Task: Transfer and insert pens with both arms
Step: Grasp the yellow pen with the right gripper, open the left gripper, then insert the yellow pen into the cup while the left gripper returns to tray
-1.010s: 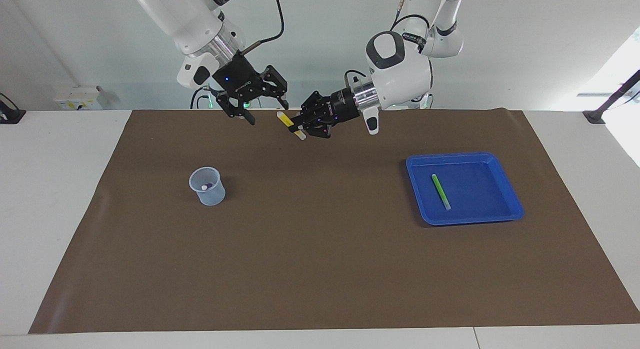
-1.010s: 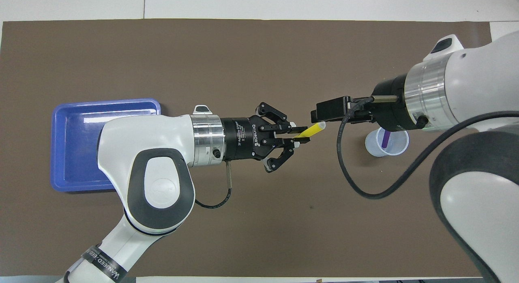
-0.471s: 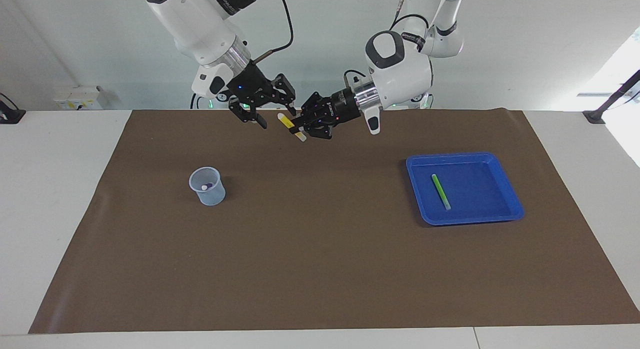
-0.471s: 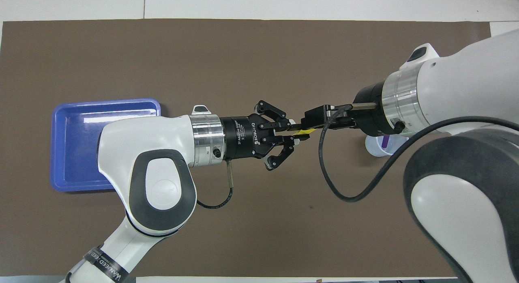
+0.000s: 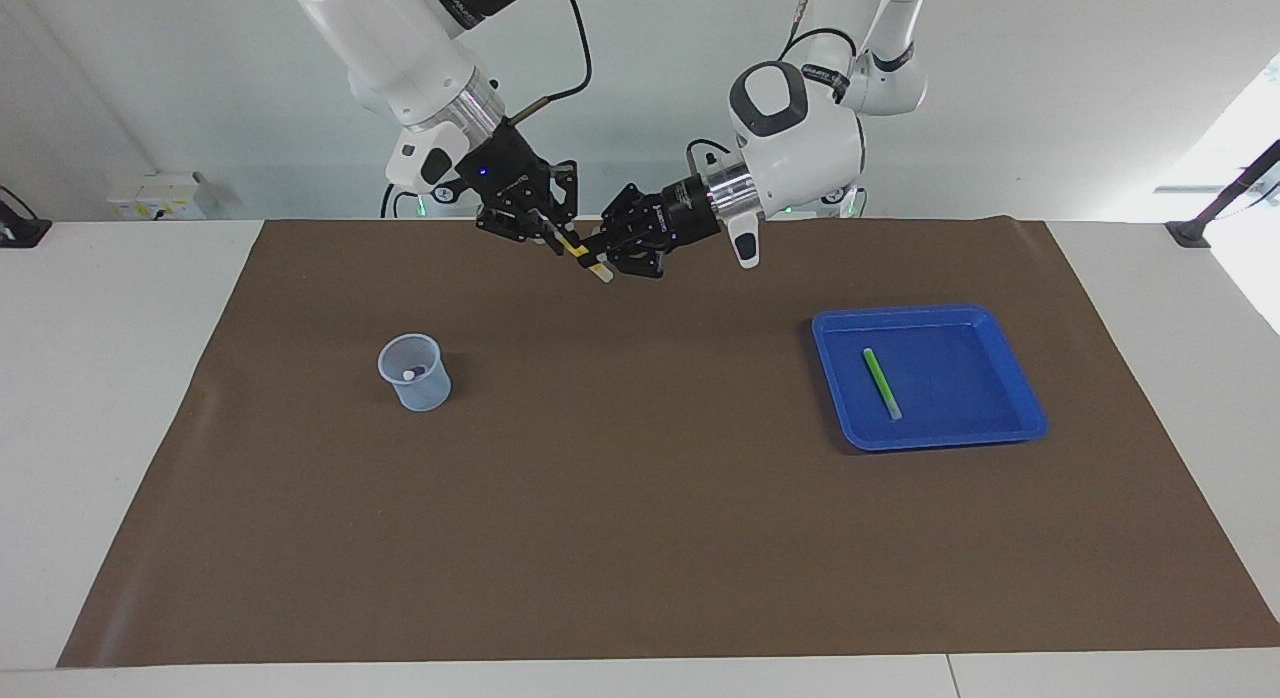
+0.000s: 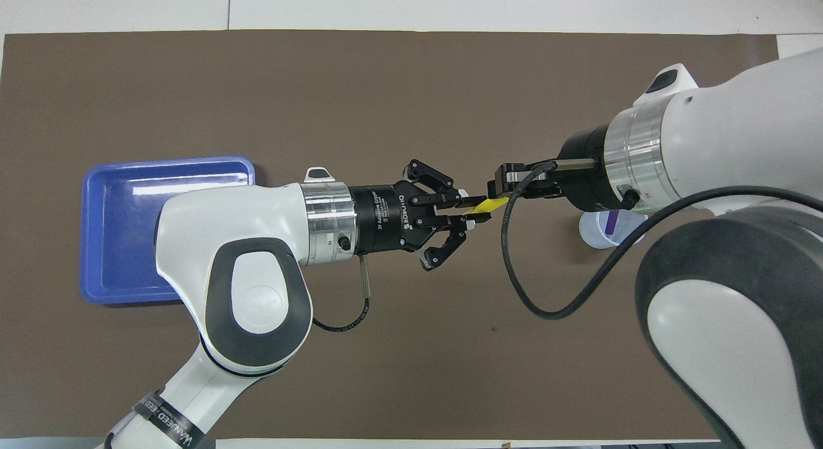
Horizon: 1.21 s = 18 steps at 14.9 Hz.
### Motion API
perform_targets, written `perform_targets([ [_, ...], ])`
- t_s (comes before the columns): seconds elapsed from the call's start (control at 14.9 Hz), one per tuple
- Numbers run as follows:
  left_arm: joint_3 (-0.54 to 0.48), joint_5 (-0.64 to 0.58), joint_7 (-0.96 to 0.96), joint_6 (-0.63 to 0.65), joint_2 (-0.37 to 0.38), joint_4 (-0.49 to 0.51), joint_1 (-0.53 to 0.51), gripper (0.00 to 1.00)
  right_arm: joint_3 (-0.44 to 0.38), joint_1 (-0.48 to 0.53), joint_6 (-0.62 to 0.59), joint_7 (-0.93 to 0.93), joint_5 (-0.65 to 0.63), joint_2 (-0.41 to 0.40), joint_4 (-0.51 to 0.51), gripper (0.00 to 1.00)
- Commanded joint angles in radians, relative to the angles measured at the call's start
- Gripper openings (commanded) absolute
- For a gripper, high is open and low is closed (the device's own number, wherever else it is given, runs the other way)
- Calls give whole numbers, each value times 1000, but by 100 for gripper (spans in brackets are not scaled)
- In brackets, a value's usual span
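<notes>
In the facing view, a brown mat is seen laid over a white table, with bare white margins at both ends and a pale wall across the top of the frame. The lower half of the mat is unoccupied, and wide open strips are left along its lower edge. Two arms are counted, both entering from the top. The right gripper and the left gripper are met in the air at upper centre, over the mat's upper edge; each is clamped on the yellow pen, which is tilted, its whitish tip pointing down. One clear cup is stood at centre left, and a pale pen tip is visible inside it. One blue tray is set at centre right, and one green pen is laid flat in it. In the overhead view, the mat fills most of the frame, with white table along the top edge. The left gripper and the right gripper are seen closed on the yellow pen at centre. The tray lies at centre left, partly covered by the left arm. The cup is at centre right, partly under the right arm, with one purple pen stood in it. Three pens are counted in all.
</notes>
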<state>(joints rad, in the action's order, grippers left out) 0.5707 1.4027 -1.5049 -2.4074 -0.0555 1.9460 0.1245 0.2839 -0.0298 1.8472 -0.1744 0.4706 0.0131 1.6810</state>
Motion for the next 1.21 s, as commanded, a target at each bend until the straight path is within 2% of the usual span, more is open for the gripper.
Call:
perform_targets([
  [0.0, -9, 41, -6, -38, 36, 33, 15, 0, 8, 10, 14, 12, 19, 8, 13, 0],
  [0.07, -9, 41, -3, -41, 36, 33, 15, 0, 8, 10, 10, 13, 19, 14, 14, 0],
  [0.13, -9, 41, 5, -47, 48, 33, 15, 77, 5, 13, 6, 13, 19, 15, 13, 0],
  [0.2, -9, 41, 0, -61, 58, 34, 15, 99, -3, 14, 3, 13, 17, 21, 14, 0],
  [0.47, -11, 41, -9, -67, 69, 37, 11, 100, -63, 16, -23, 41, -18, 25, 23, 0],
  [0.61, -11, 39, -11, -65, 69, 37, 3, 100, -95, 16, -25, 116, -108, 38, 49, 0],
  [0.74, -14, 38, -11, -61, 69, 37, -2, 100, -120, 16, -10, 203, -232, 71, 123, 0],
  [0.88, -17, 13, -9, -44, 71, 50, -11, 100, -159, 16, 38, 266, -300, 119, 228, 0],
  [1.01, -17, -101, -6, 35, 82, 62, -49, 100, -195, 18, 125, 347, -375, 171, 352, 0],
  [1.14, -17, -354, -3, 159, 82, 56, -87, 100, -224, 18, 206, 391, -421, 211, 454, 0],
])
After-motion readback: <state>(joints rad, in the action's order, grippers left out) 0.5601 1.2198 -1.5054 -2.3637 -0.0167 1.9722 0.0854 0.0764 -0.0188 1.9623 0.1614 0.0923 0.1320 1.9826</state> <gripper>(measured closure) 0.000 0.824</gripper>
